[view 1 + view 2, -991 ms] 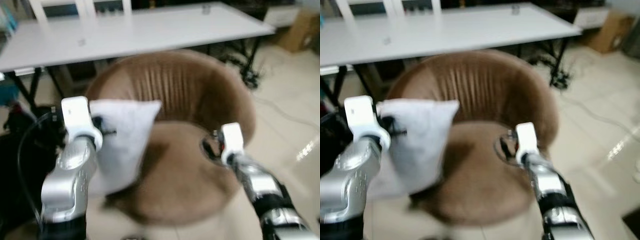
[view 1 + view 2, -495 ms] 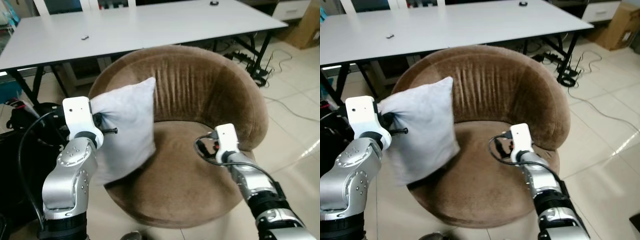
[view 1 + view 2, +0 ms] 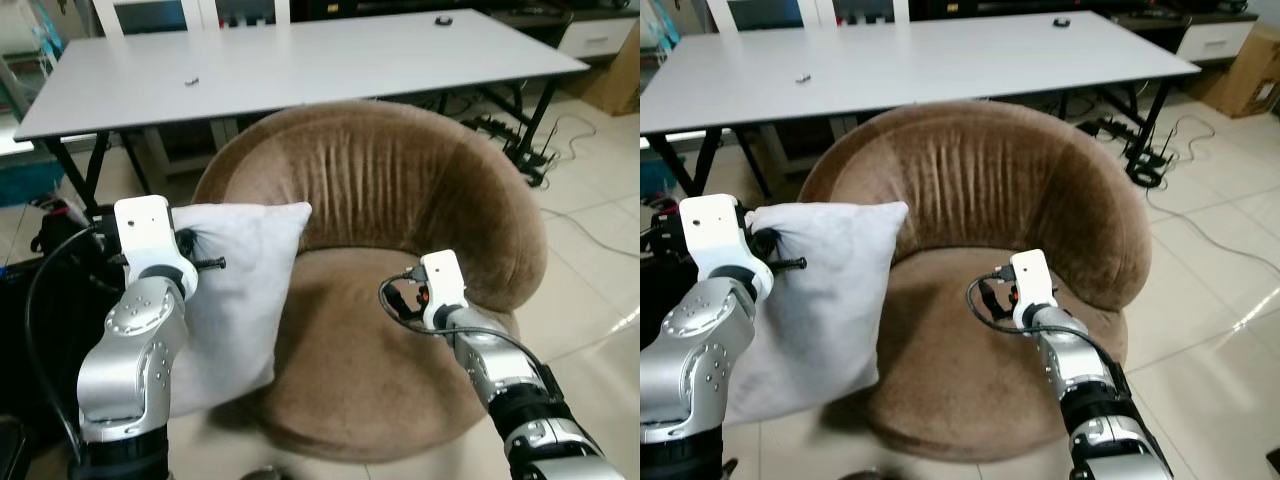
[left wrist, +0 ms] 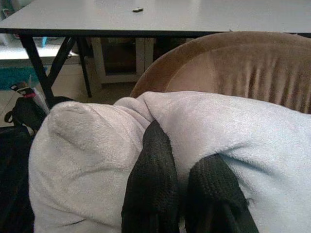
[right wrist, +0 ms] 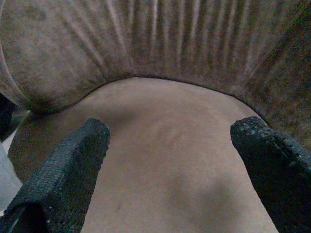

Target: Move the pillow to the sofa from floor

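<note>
Left wrist view shows the left gripper (image 4: 182, 194) pinched tight on the pillow (image 3: 240, 290), held off the floor beside the sofa (image 3: 400, 200); placement remains, and the right gripper (image 5: 170, 170) is spread wide, empty, over the seat.

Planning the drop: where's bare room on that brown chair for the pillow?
The tan seat cushion is bare between the ribbed backrest and the front edge. Crowded spots: the white pillow, pinched by the left gripper, overhangs the left rim; the open right gripper hovers mid-seat.
</note>
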You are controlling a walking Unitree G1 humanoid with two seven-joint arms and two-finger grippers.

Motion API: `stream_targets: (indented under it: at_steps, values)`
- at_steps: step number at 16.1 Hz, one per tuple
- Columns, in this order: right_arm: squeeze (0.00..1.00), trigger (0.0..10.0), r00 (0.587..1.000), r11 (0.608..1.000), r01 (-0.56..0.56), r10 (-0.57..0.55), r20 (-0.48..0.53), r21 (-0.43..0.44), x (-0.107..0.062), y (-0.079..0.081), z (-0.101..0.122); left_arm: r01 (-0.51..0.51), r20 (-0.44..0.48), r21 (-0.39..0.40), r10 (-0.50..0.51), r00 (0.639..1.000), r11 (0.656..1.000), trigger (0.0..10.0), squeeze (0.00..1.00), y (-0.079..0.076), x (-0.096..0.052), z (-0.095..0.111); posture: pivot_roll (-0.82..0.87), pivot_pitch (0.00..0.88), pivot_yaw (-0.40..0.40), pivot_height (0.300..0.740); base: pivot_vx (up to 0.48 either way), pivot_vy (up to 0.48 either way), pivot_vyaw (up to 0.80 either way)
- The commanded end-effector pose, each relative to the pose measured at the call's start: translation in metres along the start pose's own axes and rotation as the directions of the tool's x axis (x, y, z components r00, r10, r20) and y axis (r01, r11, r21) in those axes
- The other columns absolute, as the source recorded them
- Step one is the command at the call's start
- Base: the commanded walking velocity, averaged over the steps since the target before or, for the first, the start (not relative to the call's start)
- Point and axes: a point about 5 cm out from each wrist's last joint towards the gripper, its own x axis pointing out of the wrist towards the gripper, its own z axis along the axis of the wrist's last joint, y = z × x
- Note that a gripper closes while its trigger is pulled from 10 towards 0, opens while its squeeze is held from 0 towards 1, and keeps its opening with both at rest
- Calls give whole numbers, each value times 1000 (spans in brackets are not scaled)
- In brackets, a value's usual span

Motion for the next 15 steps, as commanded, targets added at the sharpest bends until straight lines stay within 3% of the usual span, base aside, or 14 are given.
stream_targets:
  at_steps: [1, 10, 15]
  values:
    - [0, 10000, 1000, 1000, -1, 1, 7, -10, -1, -1, 1, 18, 60, 2, -18, 998, 1000, 10000, 0, -3, -2, 11, -31, 0, 32, 740, 0, 0, 0]
    - [0, 10000, 999, 999, -45, 46, 9, -25, -2, 1, 3, 34, 39, 21, -34, 999, 999, 10000, 0, -4, -2, 8, -39, 0, 39, 740, 0, 0, 0]
    - [0, 10000, 997, 996, -81, 81, 10, -42, -3, 6, 1, 45, 33, 18, -46, 998, 999, 10000, 0, -6, -2, 6, -41, 0, 43, 740, 393, -271, 0]
